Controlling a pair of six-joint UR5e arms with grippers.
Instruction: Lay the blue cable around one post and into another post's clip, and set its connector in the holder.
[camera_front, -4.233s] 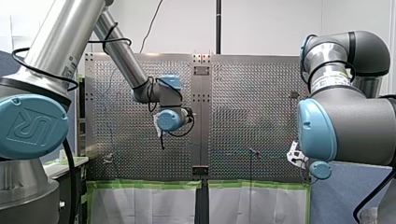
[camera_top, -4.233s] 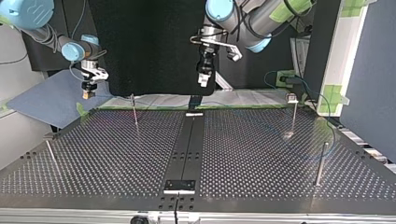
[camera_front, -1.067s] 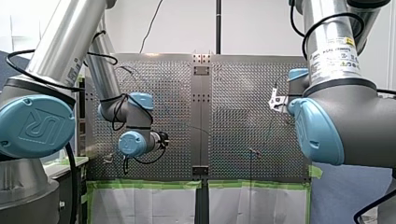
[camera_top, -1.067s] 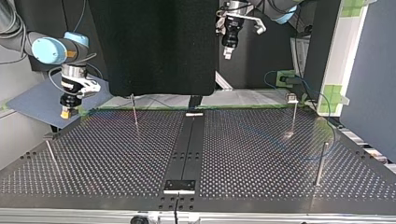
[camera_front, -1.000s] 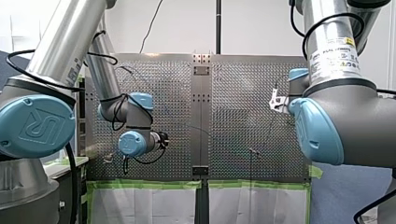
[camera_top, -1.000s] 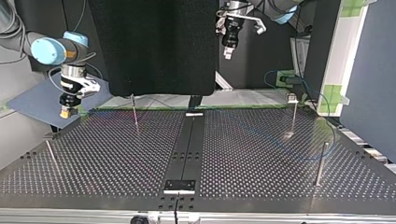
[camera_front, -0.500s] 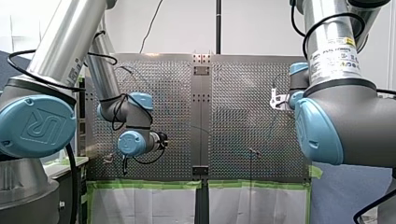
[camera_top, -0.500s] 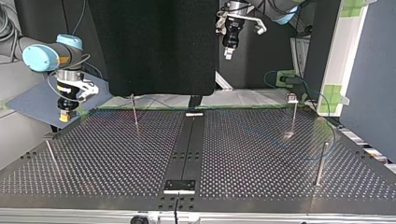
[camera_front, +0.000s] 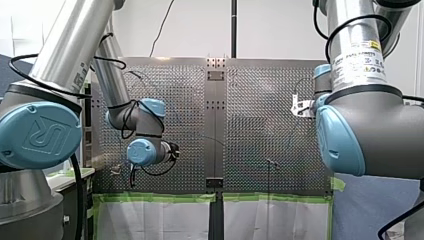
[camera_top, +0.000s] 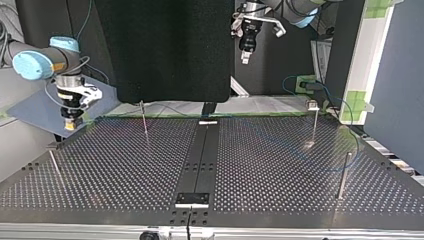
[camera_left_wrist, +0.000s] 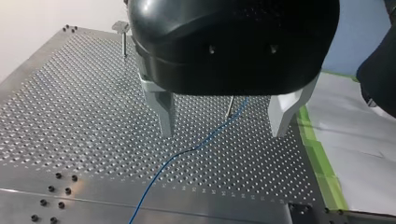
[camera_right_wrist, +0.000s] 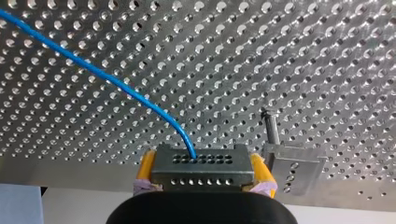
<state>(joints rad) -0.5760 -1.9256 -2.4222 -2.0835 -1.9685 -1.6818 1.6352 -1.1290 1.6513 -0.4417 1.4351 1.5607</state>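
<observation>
In the right wrist view my right gripper (camera_right_wrist: 201, 163) is shut on a grey metal connector (camera_right_wrist: 201, 171), gripped between its yellow pads (camera_right_wrist: 146, 164). The blue cable (camera_right_wrist: 93, 70) runs out of the connector across the perforated plate. A small grey holder (camera_right_wrist: 293, 168) on a short post stands right beside the connector. At the top view's left this gripper (camera_top: 69, 122) hangs just above the plate's far corner. My left gripper (camera_left_wrist: 224, 122) stands open, high over a stretch of blue cable (camera_left_wrist: 187, 154); in the top view it (camera_top: 245, 54) hangs above the plate's far edge.
Thin posts stand on the plate (camera_top: 144, 119) (camera_top: 344, 175) (camera_top: 54, 165); one (camera_top: 314, 120) carries a clip on top. Another clip post (camera_left_wrist: 123, 37) stands ahead of my left gripper. Green tape (camera_top: 165, 116) lines the far edge. A dark strip (camera_top: 200, 155) runs down the middle.
My right gripper has carried the connector toward the top view's left and lower. My left arm has barely moved.
</observation>
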